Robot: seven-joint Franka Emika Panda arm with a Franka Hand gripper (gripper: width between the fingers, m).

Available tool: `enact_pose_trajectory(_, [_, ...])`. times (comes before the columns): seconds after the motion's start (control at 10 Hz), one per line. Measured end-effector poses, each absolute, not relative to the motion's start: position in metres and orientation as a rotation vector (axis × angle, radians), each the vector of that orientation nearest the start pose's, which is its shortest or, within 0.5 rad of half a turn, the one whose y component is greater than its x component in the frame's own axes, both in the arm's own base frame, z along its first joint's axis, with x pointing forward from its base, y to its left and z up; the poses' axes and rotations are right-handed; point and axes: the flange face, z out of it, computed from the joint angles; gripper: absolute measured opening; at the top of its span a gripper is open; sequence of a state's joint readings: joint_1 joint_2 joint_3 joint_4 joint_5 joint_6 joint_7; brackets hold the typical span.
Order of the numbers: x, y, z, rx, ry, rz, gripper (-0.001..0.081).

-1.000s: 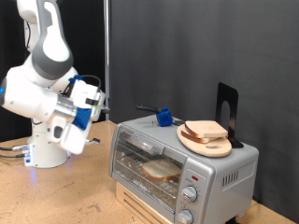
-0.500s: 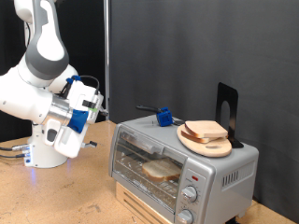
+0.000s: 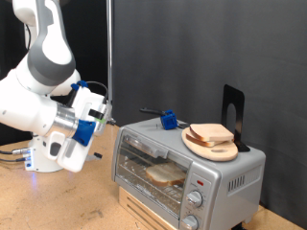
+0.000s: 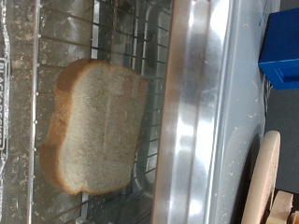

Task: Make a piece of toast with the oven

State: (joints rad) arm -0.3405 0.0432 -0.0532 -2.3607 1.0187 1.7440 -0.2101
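The oven is a silver-grey box at the exterior view's right, with two knobs and a red light. A pale slice of toast lies on the wire rack inside it. The wrist view shows the same slice flat on the rack bars, beside the oven's metal frame. My gripper hangs in the air to the left of the oven, pointing at it, apart from it and holding nothing that I can see. Its fingers do not show in the wrist view.
A round wooden board with other bread slices sits on the oven's top, next to a blue object and a black stand. The oven rests on a wooden box. The robot's base is at far left.
The arm has moved and the hand has shifted at about the same height, staying left of the oven. The toast and the things on the oven have not moved.
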Motion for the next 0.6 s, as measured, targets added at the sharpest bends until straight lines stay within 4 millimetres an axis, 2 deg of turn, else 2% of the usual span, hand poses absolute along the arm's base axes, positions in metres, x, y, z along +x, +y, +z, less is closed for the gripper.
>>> enact_pose_trajectory(0.2, [0.448, -0.102, 0.307, -1.922, 0.772, 0.319, 0.0805])
enact_pose_trajectory(0.6, [0.498, -0.105, 0.299, -1.844, 0.928, 0.177, 0.0805])
